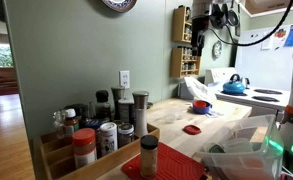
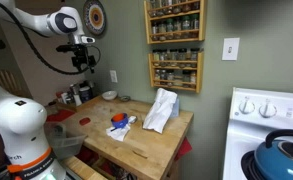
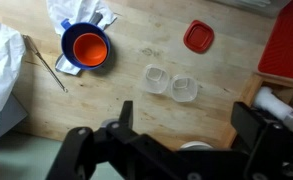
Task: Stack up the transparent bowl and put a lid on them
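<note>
Two small transparent bowls stand side by side, touching, on the wooden table in the wrist view. The small square red lid lies flat beyond them; it also shows in both exterior views. My gripper is open and empty, its two black fingers spread wide, high above the table and over the bowls. In both exterior views it hangs well above the tabletop.
A blue cup with an orange cup inside sits on white cloth beside a thin metal rod. A large red mat holds a spice bottle. Spice jars line one edge. A blue kettle stands on the stove.
</note>
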Robot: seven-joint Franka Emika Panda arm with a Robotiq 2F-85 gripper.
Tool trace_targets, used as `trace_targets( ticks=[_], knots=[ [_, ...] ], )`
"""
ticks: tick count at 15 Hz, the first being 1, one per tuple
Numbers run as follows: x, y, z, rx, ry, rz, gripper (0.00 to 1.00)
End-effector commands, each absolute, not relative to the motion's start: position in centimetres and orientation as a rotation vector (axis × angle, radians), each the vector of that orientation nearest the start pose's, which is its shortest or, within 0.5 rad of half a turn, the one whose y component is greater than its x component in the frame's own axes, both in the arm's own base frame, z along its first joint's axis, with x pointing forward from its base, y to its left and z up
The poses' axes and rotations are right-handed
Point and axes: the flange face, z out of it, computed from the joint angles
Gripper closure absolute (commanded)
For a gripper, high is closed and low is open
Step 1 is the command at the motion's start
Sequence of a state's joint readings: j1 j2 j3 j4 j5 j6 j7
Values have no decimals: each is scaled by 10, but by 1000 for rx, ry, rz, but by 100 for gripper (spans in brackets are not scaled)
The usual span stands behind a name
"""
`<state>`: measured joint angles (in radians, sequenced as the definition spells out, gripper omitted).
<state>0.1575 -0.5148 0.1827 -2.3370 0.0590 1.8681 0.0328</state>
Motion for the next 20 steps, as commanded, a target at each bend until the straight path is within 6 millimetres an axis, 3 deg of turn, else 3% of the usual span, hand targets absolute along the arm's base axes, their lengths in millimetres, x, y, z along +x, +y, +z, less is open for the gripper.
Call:
trace_targets(
  ticks=[1,11,13,17,20],
  knots=[
    [376,147,527,-3138,-426,-69,0],
    [380,152,524,-3144,-441,-53,0],
    [389,168,509,-3160,-467,-31,0],
    [406,210,460,-3197,-493,-12,0],
    [415,227,415,-3267,-524,-4,0]
  ],
)
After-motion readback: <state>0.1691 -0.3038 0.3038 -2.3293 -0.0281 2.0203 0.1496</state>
